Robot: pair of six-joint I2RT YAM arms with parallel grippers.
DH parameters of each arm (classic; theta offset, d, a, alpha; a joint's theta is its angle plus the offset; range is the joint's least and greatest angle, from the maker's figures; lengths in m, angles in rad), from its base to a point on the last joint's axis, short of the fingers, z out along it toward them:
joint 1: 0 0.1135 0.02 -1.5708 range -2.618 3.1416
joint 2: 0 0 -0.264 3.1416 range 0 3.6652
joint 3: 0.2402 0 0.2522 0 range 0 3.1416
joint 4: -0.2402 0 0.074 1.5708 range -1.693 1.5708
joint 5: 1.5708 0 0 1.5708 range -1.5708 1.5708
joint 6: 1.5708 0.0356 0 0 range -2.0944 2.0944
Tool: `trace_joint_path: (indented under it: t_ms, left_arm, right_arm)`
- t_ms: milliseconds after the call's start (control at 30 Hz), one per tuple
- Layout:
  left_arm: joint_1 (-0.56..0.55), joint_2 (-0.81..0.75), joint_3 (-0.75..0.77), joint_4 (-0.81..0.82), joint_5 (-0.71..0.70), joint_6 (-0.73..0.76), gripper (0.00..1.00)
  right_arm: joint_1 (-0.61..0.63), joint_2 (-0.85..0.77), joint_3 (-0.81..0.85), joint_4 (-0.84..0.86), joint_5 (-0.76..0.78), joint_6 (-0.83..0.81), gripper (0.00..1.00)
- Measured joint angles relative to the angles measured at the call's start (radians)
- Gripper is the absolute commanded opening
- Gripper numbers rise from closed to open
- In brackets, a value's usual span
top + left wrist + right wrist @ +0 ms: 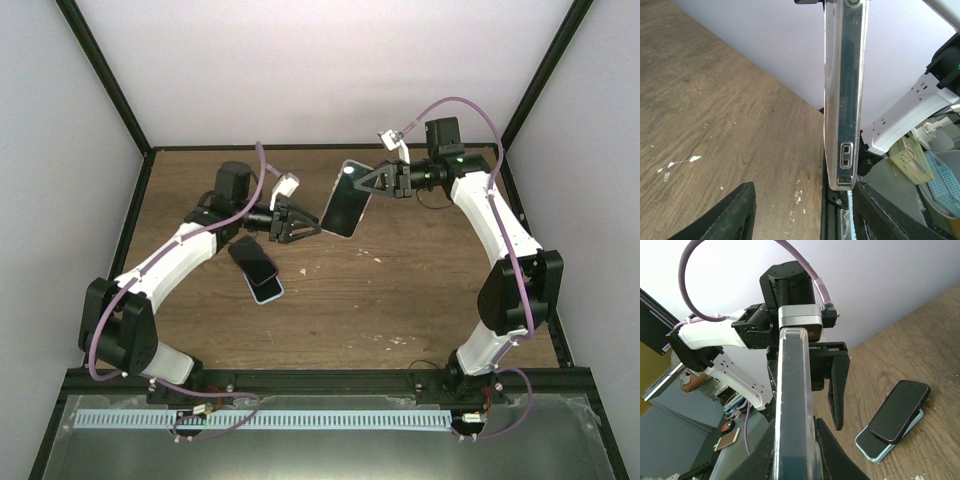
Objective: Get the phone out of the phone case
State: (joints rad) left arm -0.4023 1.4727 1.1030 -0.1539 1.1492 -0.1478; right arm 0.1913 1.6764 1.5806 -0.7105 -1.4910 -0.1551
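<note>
A dark phone in a clear case (343, 205) is held up in the air over the back middle of the table. My right gripper (362, 184) is shut on its upper end. In the right wrist view the cased phone (792, 390) runs edge-on up between my right gripper's (794, 452) two fingers. My left gripper (310, 226) is open just left of the phone's lower end. In the left wrist view the phone's edge (845, 100) hangs between my left gripper's (805, 200) spread fingers, close to the right finger (890, 217), not touching either.
Two other phones lie stacked on the wooden table (400, 300): a dark one with a pink rim (251, 256) on top of a light blue one (268, 291). They also show in the right wrist view (895, 415). Walls enclose the table on three sides.
</note>
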Motion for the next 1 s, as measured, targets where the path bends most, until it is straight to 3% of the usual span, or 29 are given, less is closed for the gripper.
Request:
trace_joint_path:
  t_ms: [633, 800, 1000]
  left_arm:
    - [0.018, 0.014, -0.006, -0.008, -0.098, 0.006, 0.38]
    - [0.035, 0.042, -0.005, -0.014, -0.209, 0.010, 0.37]
    - [0.035, 0.058, 0.002, -0.050, -0.253, 0.042, 0.62]
  right_arm:
    - [0.002, -0.001, -0.006, 0.002, 0.079, -0.073, 0.01]
    - [0.022, -0.020, -0.006, -0.042, 0.023, -0.071, 0.01]
    - [0.040, -0.045, -0.006, -0.063, -0.013, -0.071, 0.01]
